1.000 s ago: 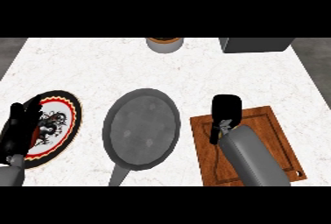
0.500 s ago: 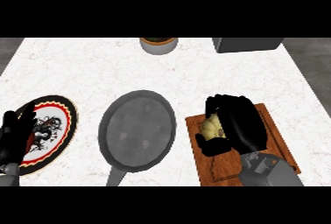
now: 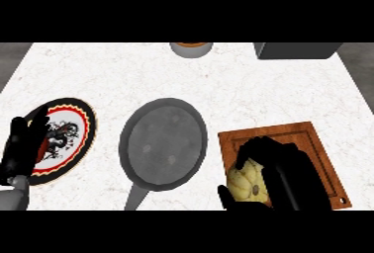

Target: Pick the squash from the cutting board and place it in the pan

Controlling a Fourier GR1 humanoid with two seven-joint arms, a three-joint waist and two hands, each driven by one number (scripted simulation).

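Observation:
A pale yellow squash [image 3: 247,182] is held in my right hand above the left part of the wooden cutting board [image 3: 315,143] at the lower right. My right hand [image 3: 285,170] covers its right side, fingers curled over the top and the thumb below it. The grey pan [image 3: 162,142] sits empty in the middle, its handle pointing to the lower edge. At the far left my left hand [image 3: 23,148] rests over a plate, fingers relaxed and upright.
A white plate [image 3: 73,129] with a red and black rim and a dark drawing lies under the left hand. A round brown-topped container [image 3: 191,48] stands at the back centre. A dark box [image 3: 296,50] is at the back right.
My right hand has drawn back toward the lower edge and curled round the squash, which now shows more on its left side. The left hand has hardly moved.

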